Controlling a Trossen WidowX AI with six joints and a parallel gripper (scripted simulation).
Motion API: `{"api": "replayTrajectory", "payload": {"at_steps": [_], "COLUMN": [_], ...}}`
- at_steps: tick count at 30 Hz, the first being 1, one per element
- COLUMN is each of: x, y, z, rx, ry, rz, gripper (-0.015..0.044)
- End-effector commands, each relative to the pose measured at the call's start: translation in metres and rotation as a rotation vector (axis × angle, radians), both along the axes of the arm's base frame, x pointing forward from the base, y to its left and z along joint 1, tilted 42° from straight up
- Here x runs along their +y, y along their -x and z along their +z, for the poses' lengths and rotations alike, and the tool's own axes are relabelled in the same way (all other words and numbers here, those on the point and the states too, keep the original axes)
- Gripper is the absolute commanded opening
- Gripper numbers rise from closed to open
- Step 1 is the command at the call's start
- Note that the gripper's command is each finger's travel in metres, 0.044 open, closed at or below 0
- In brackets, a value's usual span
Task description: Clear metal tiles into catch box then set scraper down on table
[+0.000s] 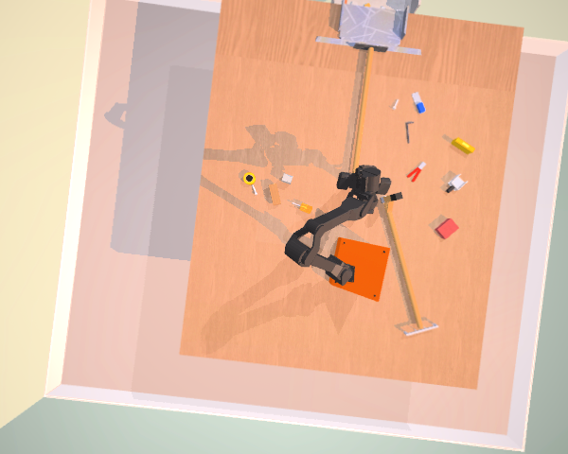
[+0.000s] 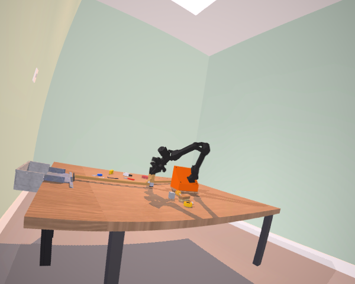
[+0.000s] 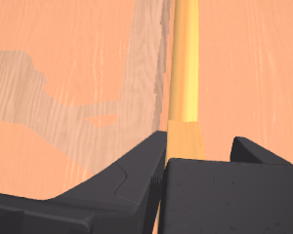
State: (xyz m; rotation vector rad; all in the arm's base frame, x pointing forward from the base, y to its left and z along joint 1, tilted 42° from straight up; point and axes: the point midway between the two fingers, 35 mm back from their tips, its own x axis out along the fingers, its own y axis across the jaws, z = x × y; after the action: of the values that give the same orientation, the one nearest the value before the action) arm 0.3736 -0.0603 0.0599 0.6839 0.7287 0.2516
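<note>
My gripper [image 1: 365, 182] [image 2: 152, 174] [image 3: 199, 144] is shut on the near end of the long scraper's yellow wooden handle [image 1: 362, 107] [image 2: 110, 179] [image 3: 186, 39]. The handle runs straight away from me over the table. Its grey cross blade [image 1: 367, 46] [image 2: 70, 180] sits at the far end, at the near edge of the steel bench plate. The steel bench plate [image 2: 54, 177] shows as a grey slab between blade and box. Pale grey pieces show inside the box; I cannot make out single tiles. No tile shows on the table.
A second long stick [image 1: 400, 264] with a wire head [image 1: 417, 328] lies right of the orange arm base [image 1: 367, 269] [image 2: 180, 180]. Small tools lie right of the handle: red block [image 1: 447, 228], yellow block [image 1: 463, 145], pliers [image 1: 417, 169]. Tape measure [image 1: 248, 178] and screwdriver [image 1: 301, 206] lie on the left.
</note>
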Motion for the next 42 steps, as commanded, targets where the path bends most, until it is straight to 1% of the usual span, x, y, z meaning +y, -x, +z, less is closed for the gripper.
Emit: {"api": "replayTrajectory", "payload": {"at_steps": [1,14,42], "x": [-0.001,0.006,0.007], "y": [0.007,0.027,0.026], "z": [0.002,-0.002,-0.004], "rx": [-0.012,-0.013,-0.001], "ry": [0.008,0.007,-0.001], "rz": [-0.003,-0.005,-0.002], "gripper": [0.0,0.0,0.0]}}
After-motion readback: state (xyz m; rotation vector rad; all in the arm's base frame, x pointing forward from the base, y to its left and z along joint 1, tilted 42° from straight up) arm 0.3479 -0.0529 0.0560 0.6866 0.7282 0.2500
